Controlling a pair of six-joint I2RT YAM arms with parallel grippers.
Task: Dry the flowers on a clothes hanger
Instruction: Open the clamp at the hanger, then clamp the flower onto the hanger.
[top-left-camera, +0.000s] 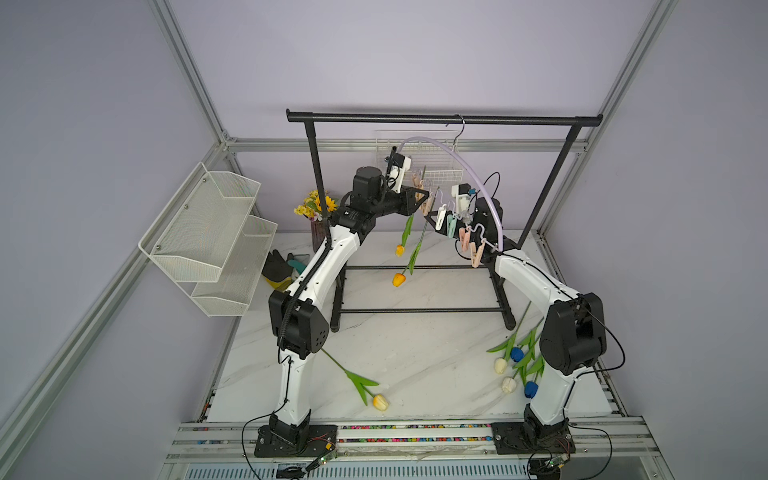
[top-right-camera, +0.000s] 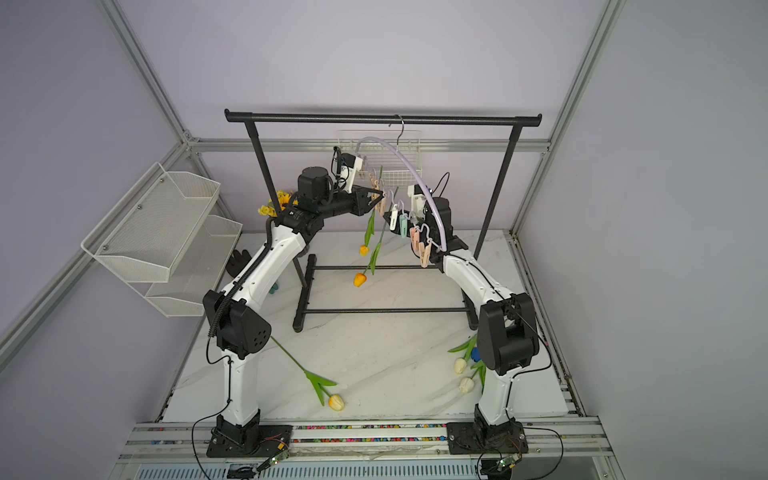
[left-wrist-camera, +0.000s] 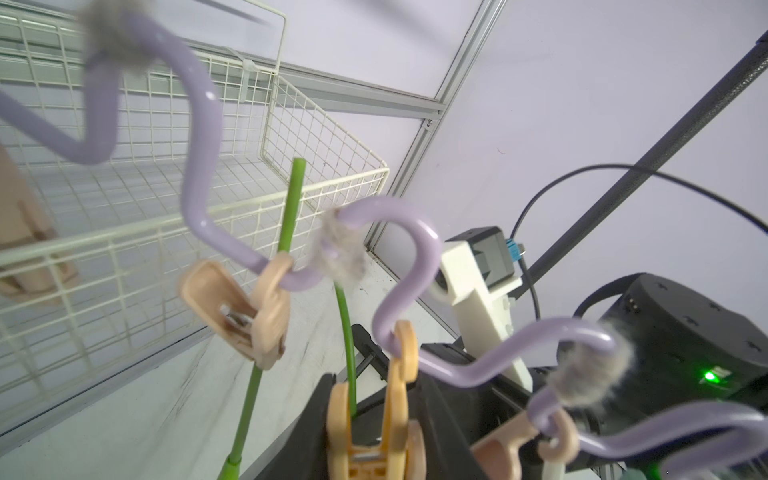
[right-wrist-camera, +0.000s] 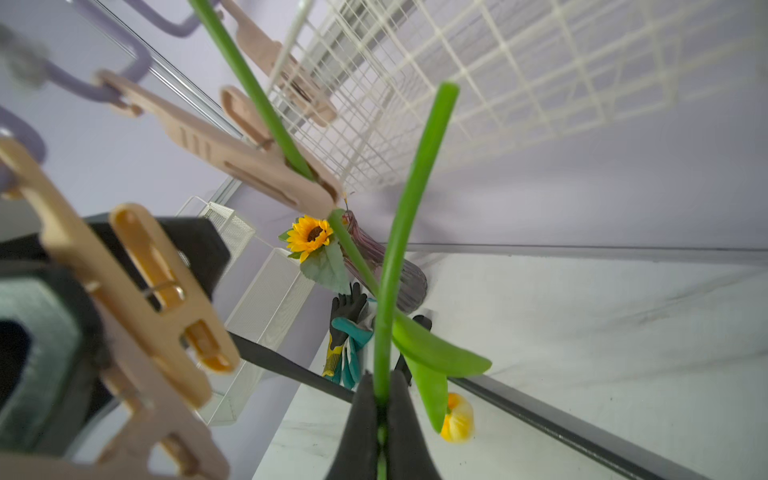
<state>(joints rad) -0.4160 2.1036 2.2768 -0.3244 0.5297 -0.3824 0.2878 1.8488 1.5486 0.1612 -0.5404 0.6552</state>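
front: yellow-white tulip (top-left-camera: 380, 402) lies flat near the tabletop's (top-left-camera: 415, 353) front edge, its stem running under the left elbow
front right corner: tulip bunch (top-left-camera: 515, 365), white and blue, partly hidden by the right arm
middle: garment rack (top-left-camera: 444, 119), base bars under the hanging flowers
hanger: lilac clothes hanger (top-left-camera: 469, 174) hooked on the rack's top bar, arch crossing in front of the right wrist
right pincer (right-wrist-camera: 381, 395): clenched on the orange tulip's (top-left-camera: 398, 279) stem, head down
left pincer (top-left-camera: 423, 200): closed around peach clip (left-wrist-camera: 340, 419)
clipped tulip (top-left-camera: 400, 249): hangs head down from a neighbouring clip
back left corner: sunflower vase (top-left-camera: 318, 232), gloves (top-left-camera: 276, 268)
walls: mesh shelf (top-left-camera: 208, 232) on the left wall, wire basket (top-left-camera: 436, 166) behind the hanger
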